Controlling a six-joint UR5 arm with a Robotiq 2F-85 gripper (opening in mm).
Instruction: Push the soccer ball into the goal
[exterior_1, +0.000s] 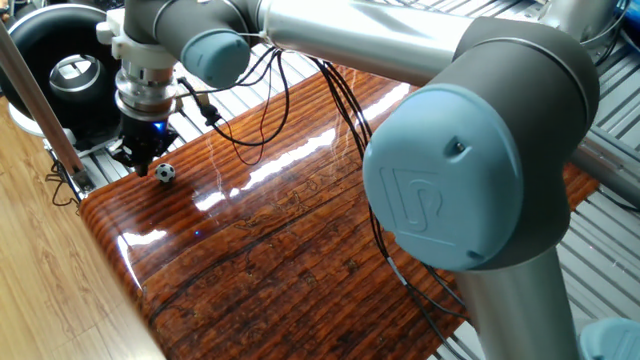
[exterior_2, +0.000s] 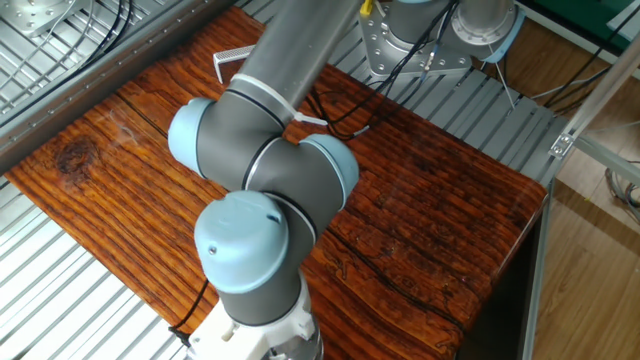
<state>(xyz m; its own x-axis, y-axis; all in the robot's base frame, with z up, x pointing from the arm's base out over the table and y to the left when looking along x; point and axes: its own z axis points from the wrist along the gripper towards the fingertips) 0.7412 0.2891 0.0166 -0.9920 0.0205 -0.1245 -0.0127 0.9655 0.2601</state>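
Observation:
The soccer ball (exterior_1: 165, 173) is a tiny black-and-white ball near the left corner of the glossy wooden table (exterior_1: 280, 240). My gripper (exterior_1: 140, 164) points down just left of the ball, its tip at about table height. Its dark fingers taper together and look shut on nothing, and a small gap shows between them and the ball. In the other fixed view the gripper and the ball are both out of sight past the bottom edge. There the goal (exterior_2: 228, 62), a small silver-grey frame, peeks out at the table's far edge beside the arm. The first fixed view does not show the goal.
A big black ring-shaped device (exterior_1: 60, 60) stands behind the gripper off the table's corner. A wooden post (exterior_1: 40, 95) leans at the left. Black cables (exterior_1: 265, 110) hang from the wrist over the table. The table edge (exterior_1: 105, 215) is close to the ball.

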